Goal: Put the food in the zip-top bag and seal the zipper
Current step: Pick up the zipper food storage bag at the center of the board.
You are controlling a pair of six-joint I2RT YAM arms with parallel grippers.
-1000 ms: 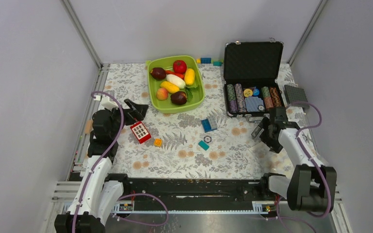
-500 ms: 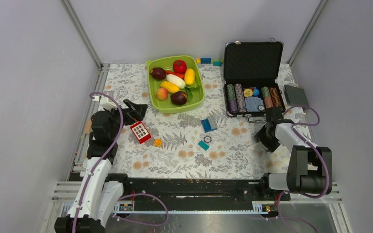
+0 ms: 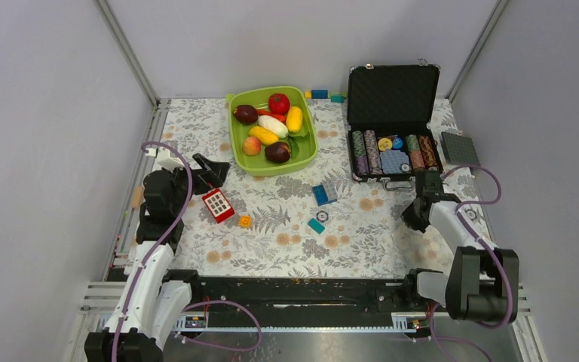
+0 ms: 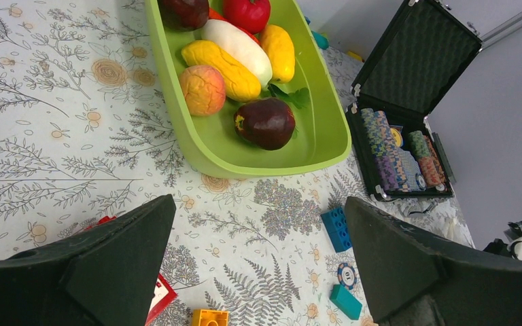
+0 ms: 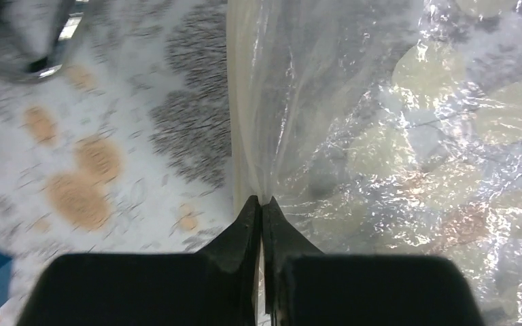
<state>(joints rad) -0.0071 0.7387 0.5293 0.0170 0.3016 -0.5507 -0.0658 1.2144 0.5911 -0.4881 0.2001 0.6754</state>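
Jaws of right gripper (image 5: 261,202) are pinching shut on the zip-top bag (image 5: 408,136), right where its pale zipper (image 5: 239,95) is running in. Crinkled plastic is lying on the flowered table (image 5: 109,136), is running out of frame, and is barely showing from overhead. Jaws of left gripper (image 4: 258,204) are standing wide, holding nothing. Toy food (image 4: 238,47) is sitting in the green tray (image 4: 177,115), well apart from the bag, with the topmost pieces cut off by the frame.

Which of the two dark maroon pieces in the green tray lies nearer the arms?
The maroon piece by the tray's near rim, right of the peach piece; the other maroon piece lies at the far left.
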